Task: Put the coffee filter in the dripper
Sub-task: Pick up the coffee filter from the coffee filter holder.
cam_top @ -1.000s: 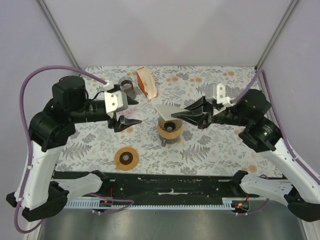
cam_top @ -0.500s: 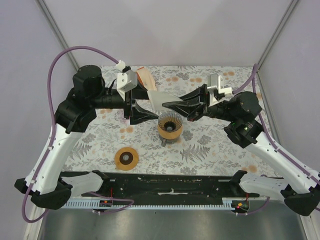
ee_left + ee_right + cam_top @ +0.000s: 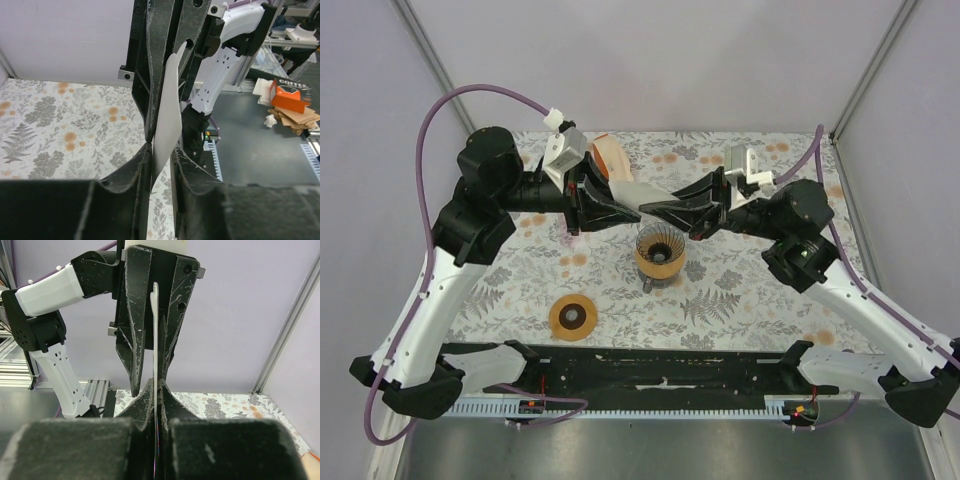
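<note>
Coffee filter white; orange box reads "COFFE".

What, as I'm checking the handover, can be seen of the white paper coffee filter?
The white paper coffee filter looks thin, flat and folded, not yet opened, held off the table between the two arms. The right arm's fingers are pinched shut on one end. The left arm's fingers flank the other end, and their grip is unclear.

Floral cloth covers the table. Round orange disc w/ dark centre lies flat near front-left; orange-and-white pouch stands by the back edge. Left wrist view: orange carton sits on brown cardboard scraps, off the table on a grey surface.
</note>
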`<state>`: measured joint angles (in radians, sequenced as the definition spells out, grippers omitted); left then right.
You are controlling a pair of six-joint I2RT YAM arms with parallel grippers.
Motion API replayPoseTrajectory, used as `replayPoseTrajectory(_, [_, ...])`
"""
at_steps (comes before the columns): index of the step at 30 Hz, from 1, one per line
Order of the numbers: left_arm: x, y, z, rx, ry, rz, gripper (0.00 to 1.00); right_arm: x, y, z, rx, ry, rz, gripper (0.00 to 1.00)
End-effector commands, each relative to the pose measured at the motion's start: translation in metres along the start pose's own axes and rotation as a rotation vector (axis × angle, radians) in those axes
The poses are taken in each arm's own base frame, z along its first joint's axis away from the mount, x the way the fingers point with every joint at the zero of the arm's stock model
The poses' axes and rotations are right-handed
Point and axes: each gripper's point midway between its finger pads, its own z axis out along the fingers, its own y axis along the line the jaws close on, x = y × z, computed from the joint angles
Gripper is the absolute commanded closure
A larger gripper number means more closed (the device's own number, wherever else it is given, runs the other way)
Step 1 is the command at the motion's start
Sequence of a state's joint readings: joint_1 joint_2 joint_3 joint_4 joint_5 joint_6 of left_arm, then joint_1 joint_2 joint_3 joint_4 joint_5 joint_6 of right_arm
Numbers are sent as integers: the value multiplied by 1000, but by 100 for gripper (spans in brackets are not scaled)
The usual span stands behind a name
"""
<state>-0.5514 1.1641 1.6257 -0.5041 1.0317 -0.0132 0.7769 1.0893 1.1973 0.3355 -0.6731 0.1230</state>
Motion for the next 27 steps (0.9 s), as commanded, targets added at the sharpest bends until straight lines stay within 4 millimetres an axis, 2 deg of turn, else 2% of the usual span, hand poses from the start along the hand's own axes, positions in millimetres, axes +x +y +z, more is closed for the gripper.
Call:
replayPoseTrajectory(1, [-3,-10,0,45,-20,-30,83,-13,0,6,-16,-28,-20,100])
replayPoseTrajectory(3, [0,-10,0,44,-17,-38,98,-11,0,8,-26,-15,-17,100])
replayPoseTrajectory(5, [0,-11,-1,41,-18,-42,98,-9,1,8,-35,12,-21,100])
replayPoseTrajectory(6, [2,-11,-1,39,-15,-46,98,-6,1,8,-42,37,-31,88])
replayPoseTrajectory(7, [1,-10,-2,28,-16,-40,98,-4,3,6,-50,61,-47,69])
replayPoseTrajectory(8, [5,-8,-3,8,-7,-38,98,0,4,2,-56,100,-69,46])
replayPoseTrajectory(9, [8,-4,-4,-23,6,-28,98,-1,5,-2,-50,117,-100,35])
replayPoseTrajectory(10, [14,2,-6,-55,23,-26,98,-1,3,-7,-31,133,-123,31])
replayPoseTrajectory(12, [24,12,-10,-112,63,28,98,-11,4,-19,8,121,-197,30])
replayPoseTrajectory(15, [34,18,-14,-151,110,79,98,-27,18,-30,-28,86,-287,36])
replayPoseTrajectory(17, [40,17,-16,-145,137,115,98,-22,32,-32,-108,106,-283,40])
replayPoseTrajectory(20, [47,21,-18,-162,180,160,98,-21,39,-29,-158,114,-272,50])
replayPoseTrajectory(23, [50,21,-19,-158,199,182,98,-18,38,-23,-165,122,-254,51])
replayPoseTrajectory(27, [56,16,-19,-137,223,209,98,-20,24,-14,-96,118,-263,50])
